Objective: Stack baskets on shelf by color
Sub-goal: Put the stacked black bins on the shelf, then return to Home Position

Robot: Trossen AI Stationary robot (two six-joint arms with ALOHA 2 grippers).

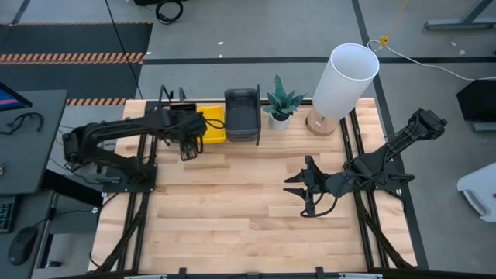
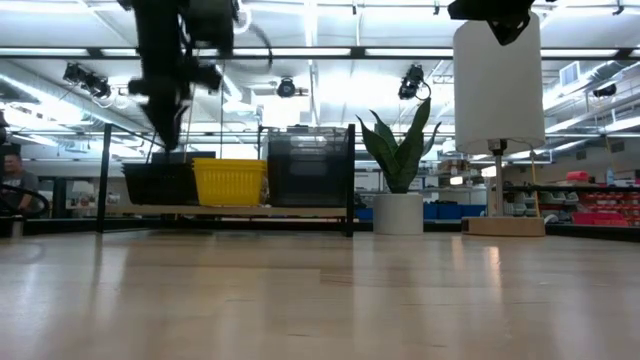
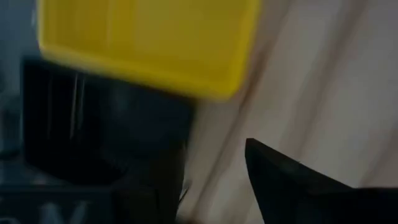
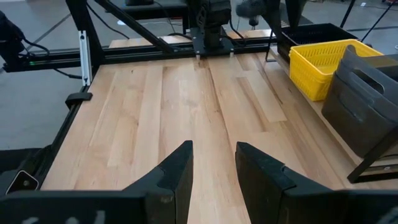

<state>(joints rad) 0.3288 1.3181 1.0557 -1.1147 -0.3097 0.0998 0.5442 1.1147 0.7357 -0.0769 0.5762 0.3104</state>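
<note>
Apparently the sorting was done: on the shelf [image 2: 225, 210] stood three groups side by side, black baskets [image 2: 158, 184], yellow baskets [image 2: 230, 181] and grey baskets [image 2: 309, 167], one pile for each colour. How many lay in each pile I could not count. The left gripper [image 1: 187, 150] hung just before the black and yellow piles, fingers spread, holding nothing. The right gripper [image 4: 212, 163] waited over the table [image 1: 232, 209], fingers a little apart, empty.
</note>
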